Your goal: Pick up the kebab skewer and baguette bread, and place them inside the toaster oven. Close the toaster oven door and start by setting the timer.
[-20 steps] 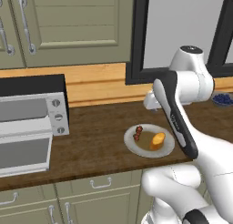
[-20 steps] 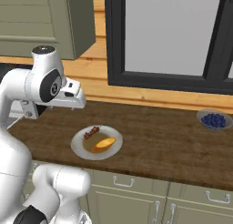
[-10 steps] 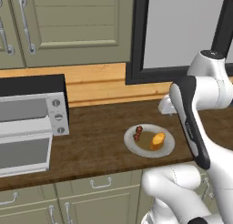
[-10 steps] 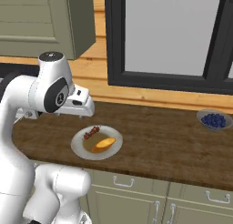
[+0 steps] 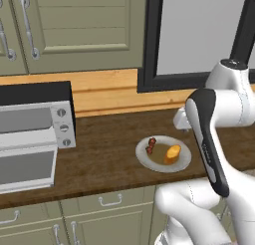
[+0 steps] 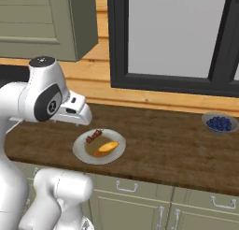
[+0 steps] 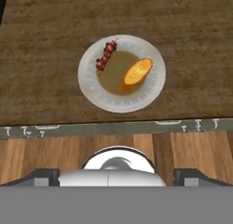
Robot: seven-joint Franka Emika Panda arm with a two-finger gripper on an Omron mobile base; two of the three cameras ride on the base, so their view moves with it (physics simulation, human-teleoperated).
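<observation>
A white plate [image 7: 150,93] on the wooden counter carries the kebab skewer [image 7: 105,55] and the golden baguette bread [image 7: 138,71] side by side. My gripper [image 7: 116,176] hangs high, short of the plate on my side, open, its dark fingertips [image 7: 43,175] far apart with nothing between them. In the left base view the skewer [image 5: 151,145] and baguette [image 5: 173,153] lie just in front of my hand [image 5: 182,121]. At the left stands the toaster oven [image 5: 35,92]; its door [image 5: 25,167] is dropped open. In the right base view, skewer [image 6: 93,136] and baguette [image 6: 107,148] lie below my hand [image 6: 77,113].
A small bowl of blueberries [image 6: 219,124] sits far right on the counter [image 6: 168,149]. Three knobs [image 5: 63,127] run down the oven's right panel. A dark-framed window and a wooden backsplash stand behind the counter, with wall cabinets above the oven.
The arm has swung to the right and the hand has come a little lower and nearer the plate. The jaws have stayed wide. Plate, food and oven have not moved.
</observation>
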